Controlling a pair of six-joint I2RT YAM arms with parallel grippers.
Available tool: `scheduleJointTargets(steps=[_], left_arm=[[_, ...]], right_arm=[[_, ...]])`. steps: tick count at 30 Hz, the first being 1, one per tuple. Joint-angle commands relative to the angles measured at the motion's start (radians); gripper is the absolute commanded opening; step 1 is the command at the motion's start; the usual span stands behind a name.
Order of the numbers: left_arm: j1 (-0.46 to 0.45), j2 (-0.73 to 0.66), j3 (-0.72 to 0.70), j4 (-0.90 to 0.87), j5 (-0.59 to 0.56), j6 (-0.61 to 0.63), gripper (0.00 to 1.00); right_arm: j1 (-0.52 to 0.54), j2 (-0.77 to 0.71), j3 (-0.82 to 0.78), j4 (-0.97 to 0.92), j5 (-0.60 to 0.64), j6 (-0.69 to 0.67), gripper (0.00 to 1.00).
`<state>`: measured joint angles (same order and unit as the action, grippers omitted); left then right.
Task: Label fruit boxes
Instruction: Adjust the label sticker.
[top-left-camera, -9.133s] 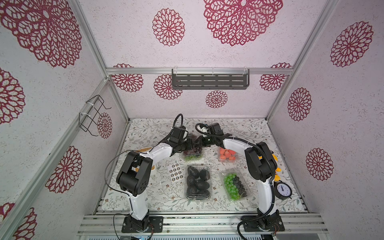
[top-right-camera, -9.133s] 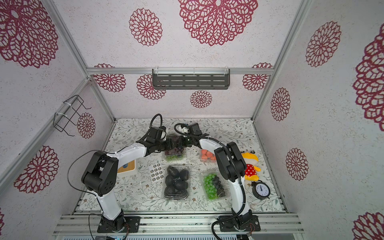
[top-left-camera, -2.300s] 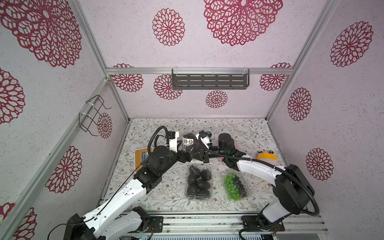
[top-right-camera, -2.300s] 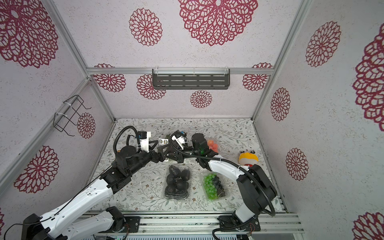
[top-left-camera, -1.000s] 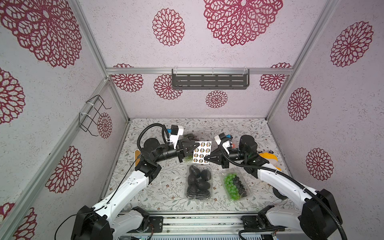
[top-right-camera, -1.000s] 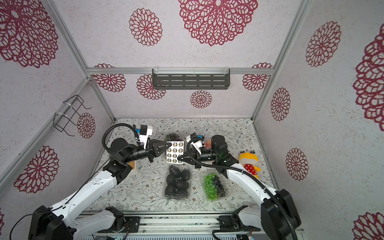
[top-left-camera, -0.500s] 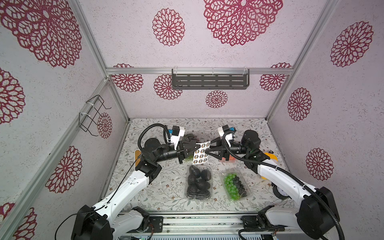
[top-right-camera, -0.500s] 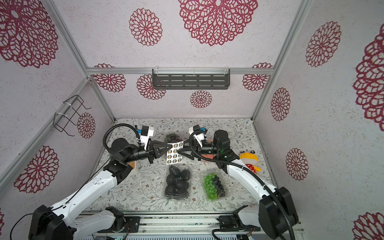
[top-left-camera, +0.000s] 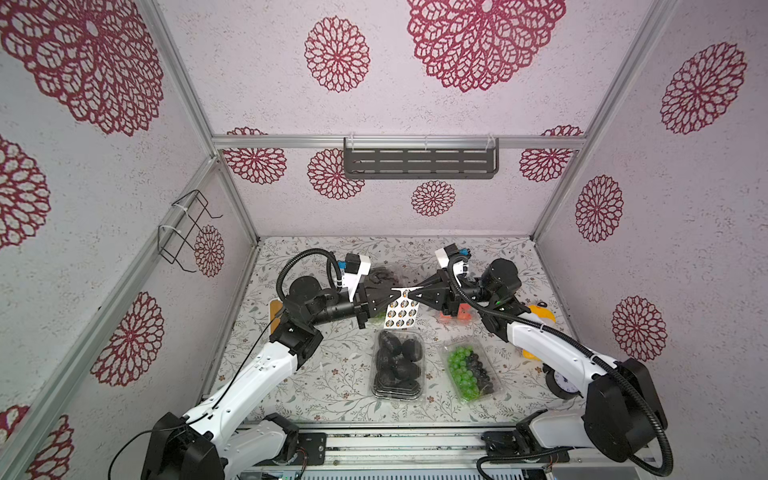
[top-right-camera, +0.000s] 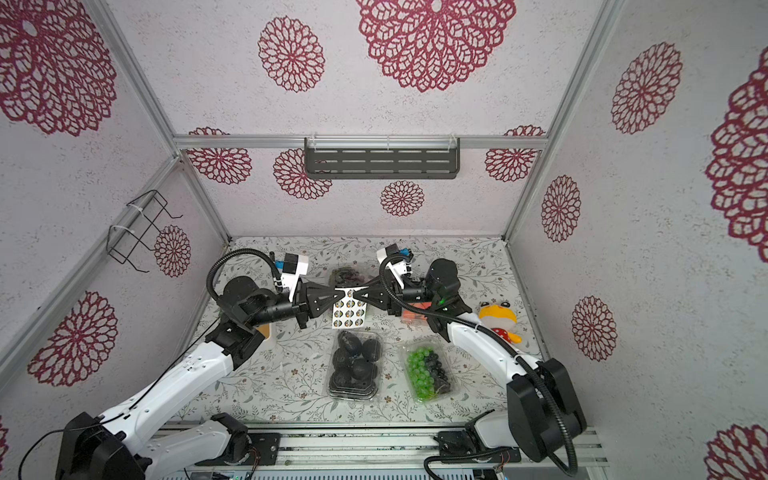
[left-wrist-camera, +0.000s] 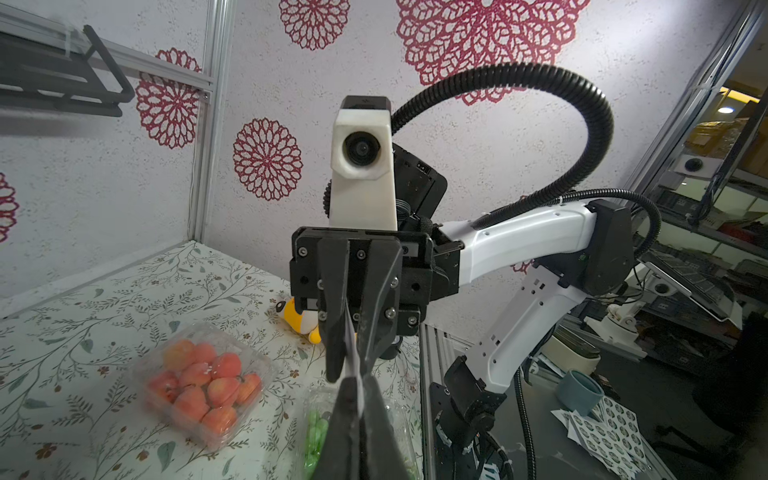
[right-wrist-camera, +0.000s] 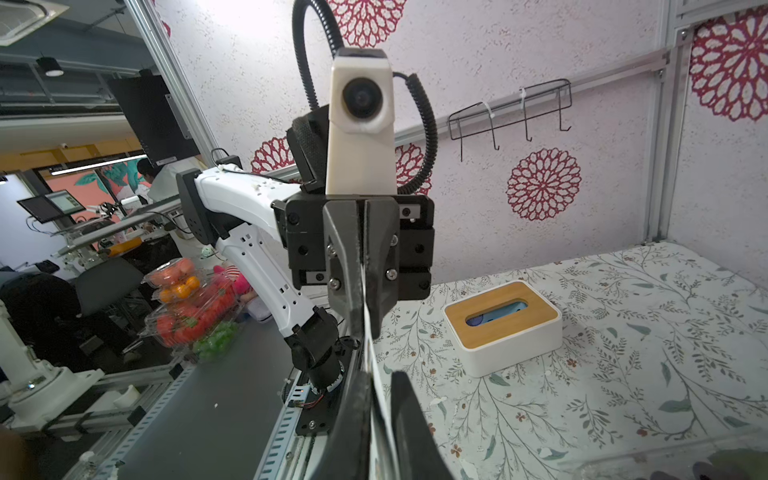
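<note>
Left gripper (top-left-camera: 397, 296): you had its jaws clenched on the top edge of the sticker sheet (top-left-camera: 401, 316), which was held up in the air above the bench (top-left-camera: 332, 374).
Right gripper (top-left-camera: 410, 296): it faced your left one tip to tip, and its jaws were still slightly open, closing on the same top edge. The paper ran between them in the right wrist view.
Sheet: it hung down from your left grip, with its rows of round stickers facing both top views.
Box of black round fruit (top-left-camera: 398, 365): it lay on the bench below the sheet, toward the arms' bases.
Box of green and black grapes (top-left-camera: 471, 372): it sat just beside that one, on your right arm's side.
Box of strawberries (left-wrist-camera: 205, 382): it sat on the bench under your right gripper — partly hidden by it in both top views.
Box of dark purple grapes (top-right-camera: 349, 276): it sat farther back, behind the two grippers, mostly hidden.
White box with a wooden lid (right-wrist-camera: 503, 328): it sat on the bench at your left arm's side, well apart from the fruit boxes.
</note>
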<state>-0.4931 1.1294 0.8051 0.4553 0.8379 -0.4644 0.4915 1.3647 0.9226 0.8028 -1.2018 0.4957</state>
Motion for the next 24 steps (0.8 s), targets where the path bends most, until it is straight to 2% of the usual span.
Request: scheduleJointTargets(steps=[1,5,11,16,18,24], left_arm=[[-0.004,0.004,0.009,0.009,0.013,0.014,0.0],[-0.004,0.01,0.009,0.021,0.032,0.001,0.0],[-0.004,0.022,0.011,0.032,0.052,-0.007,0.0],[0.007,0.021,0.003,0.027,0.023,-0.006,0.03],[0.013,0.023,0.003,0.028,0.031,-0.007,0.0],[0.013,0.047,0.016,0.059,0.085,-0.035,0.0]], right_arm=[[-0.005,-0.035,0.015,0.026,-0.025,-0.021,0.06],[-0.004,-0.026,0.022,0.027,-0.033,-0.023,0.0],[0.006,-0.011,0.02,0.076,-0.062,-0.01,0.0],[0.009,-0.015,0.015,0.088,-0.071,-0.003,0.0],[0.012,-0.023,0.009,0.086,-0.078,-0.007,0.0],[0.019,-0.025,0.01,0.059,-0.084,-0.034,0.0]])
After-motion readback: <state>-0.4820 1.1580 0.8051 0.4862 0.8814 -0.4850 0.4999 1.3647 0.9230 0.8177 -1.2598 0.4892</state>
